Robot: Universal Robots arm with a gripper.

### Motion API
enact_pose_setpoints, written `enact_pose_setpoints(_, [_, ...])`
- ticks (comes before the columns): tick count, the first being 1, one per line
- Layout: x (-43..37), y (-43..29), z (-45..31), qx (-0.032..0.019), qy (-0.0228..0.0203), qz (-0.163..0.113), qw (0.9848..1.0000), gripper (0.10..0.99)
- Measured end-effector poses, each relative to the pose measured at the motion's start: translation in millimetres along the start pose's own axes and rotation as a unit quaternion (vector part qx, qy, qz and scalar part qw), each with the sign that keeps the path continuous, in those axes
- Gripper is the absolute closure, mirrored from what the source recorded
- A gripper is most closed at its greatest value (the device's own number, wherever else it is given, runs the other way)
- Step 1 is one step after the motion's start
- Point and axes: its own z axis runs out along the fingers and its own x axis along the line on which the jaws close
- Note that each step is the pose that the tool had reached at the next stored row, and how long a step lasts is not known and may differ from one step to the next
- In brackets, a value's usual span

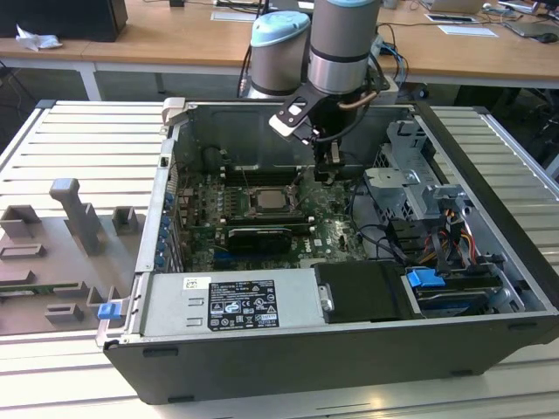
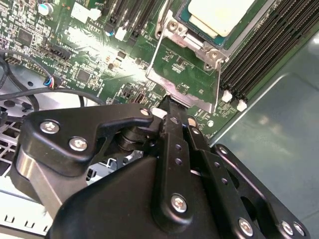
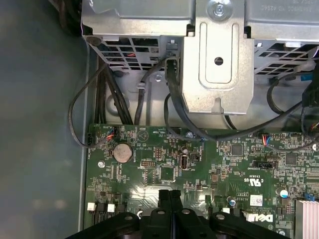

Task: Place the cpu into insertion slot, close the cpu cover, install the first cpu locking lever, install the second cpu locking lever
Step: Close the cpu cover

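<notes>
The pale cpu (image 2: 219,15) lies flat in the insertion slot (image 2: 174,27), the silver-rimmed socket on the green motherboard; in the exterior view the cpu (image 1: 269,202) sits mid-board. The cpu cover (image 2: 184,94), a thin silver frame, stands tilted up off the socket, and green board shows through its window. My gripper (image 2: 172,107) is shut with nothing between its fingers, its tips right at the cover's raised free edge. In the exterior view the gripper (image 1: 330,175) hangs just to the right of the socket. The closed fingertips (image 3: 169,195) hover over the board.
Long black memory slots (image 2: 259,55) flank the socket. A black graphics card (image 1: 258,236) lies in front of it, and the power supply (image 1: 227,301) in front of that. The metal drive cage (image 1: 410,188) and loose cables (image 3: 174,109) crowd the exterior view's right. The case wall (image 1: 253,131) rises behind.
</notes>
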Motion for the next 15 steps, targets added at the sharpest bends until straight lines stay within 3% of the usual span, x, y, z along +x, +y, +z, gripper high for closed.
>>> enact_pose_setpoints(15, [0.3,-6.7,-0.3,0.0000,0.0001,0.000,1.0000,0.980])
